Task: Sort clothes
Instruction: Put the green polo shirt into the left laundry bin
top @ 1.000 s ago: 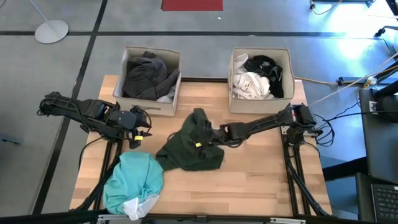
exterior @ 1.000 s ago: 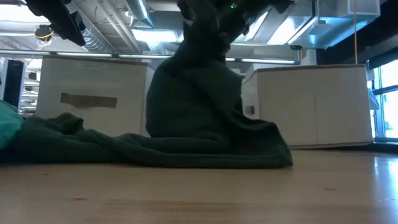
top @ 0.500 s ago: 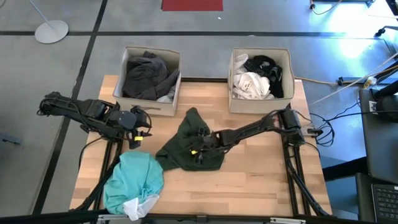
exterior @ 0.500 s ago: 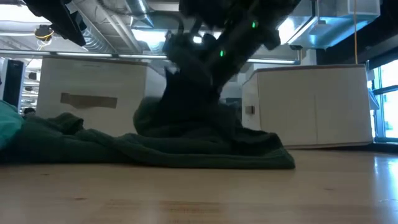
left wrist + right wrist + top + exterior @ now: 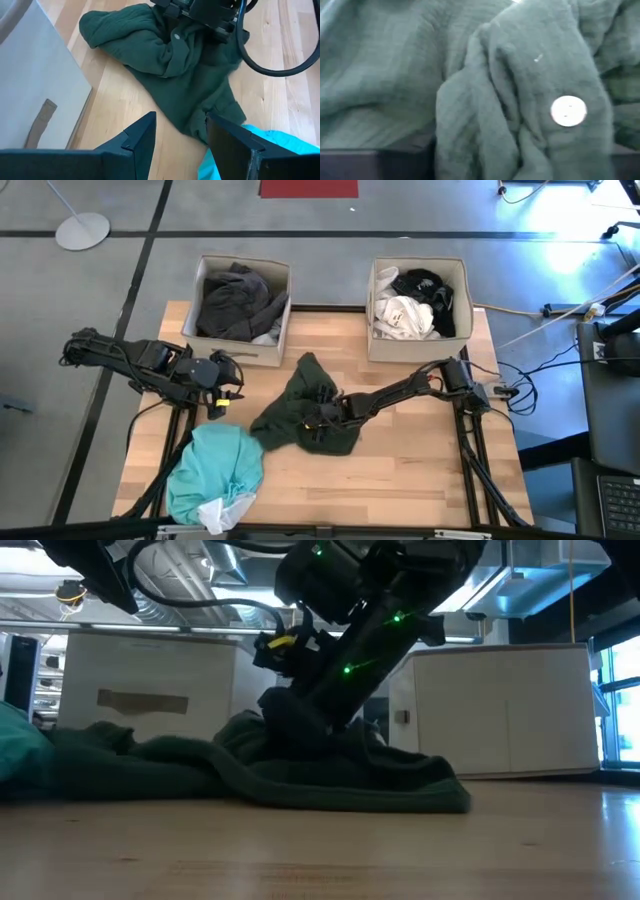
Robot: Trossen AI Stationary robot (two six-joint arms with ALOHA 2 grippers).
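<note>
Two boxes: left box (image 5: 243,310) holds grey clothes (image 5: 235,298); right box (image 5: 420,295) white (image 5: 403,317) and black (image 5: 425,284). Green garment (image 5: 300,420), turquoise garment (image 5: 213,468) on table (image 5: 420,460). Right tool (image 5: 318,418) pressed into green garment, grip unclear; left tool (image 5: 226,385) open, empty, near left box.

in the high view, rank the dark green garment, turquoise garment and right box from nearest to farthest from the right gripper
1. Dark green garment, under the right gripper at mid-table.
2. Turquoise garment, front left.
3. Right box, back right.
</note>
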